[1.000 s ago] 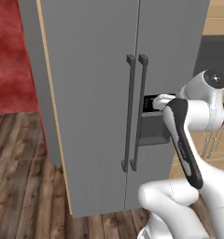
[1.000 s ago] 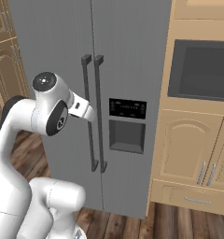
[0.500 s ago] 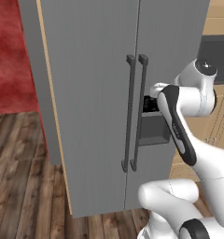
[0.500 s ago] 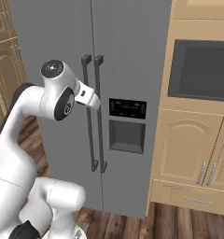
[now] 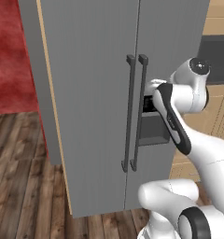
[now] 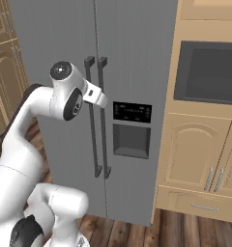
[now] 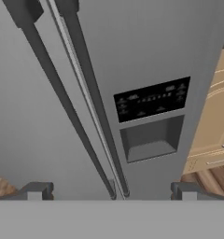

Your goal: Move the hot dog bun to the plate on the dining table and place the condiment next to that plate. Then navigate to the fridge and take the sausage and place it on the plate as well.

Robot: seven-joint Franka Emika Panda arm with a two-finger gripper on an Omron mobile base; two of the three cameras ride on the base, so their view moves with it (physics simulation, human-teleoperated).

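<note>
Your hand (image 7: 109, 189) is hanging wide open and holding nothing, its two dark fingertips (image 7: 37, 190) spread apart in front of the tall grey steel double-door fridge (image 6: 127, 62). You are facing its closed doors, with the two long vertical bar handles (image 5: 135, 112) running beside the centre seam. Right of them, the dark dispenser panel (image 7: 151, 100) is sitting above a recessed grey tray. Pale wooden cabinets (image 6: 200, 159) are standing to the fridge's right.
</note>
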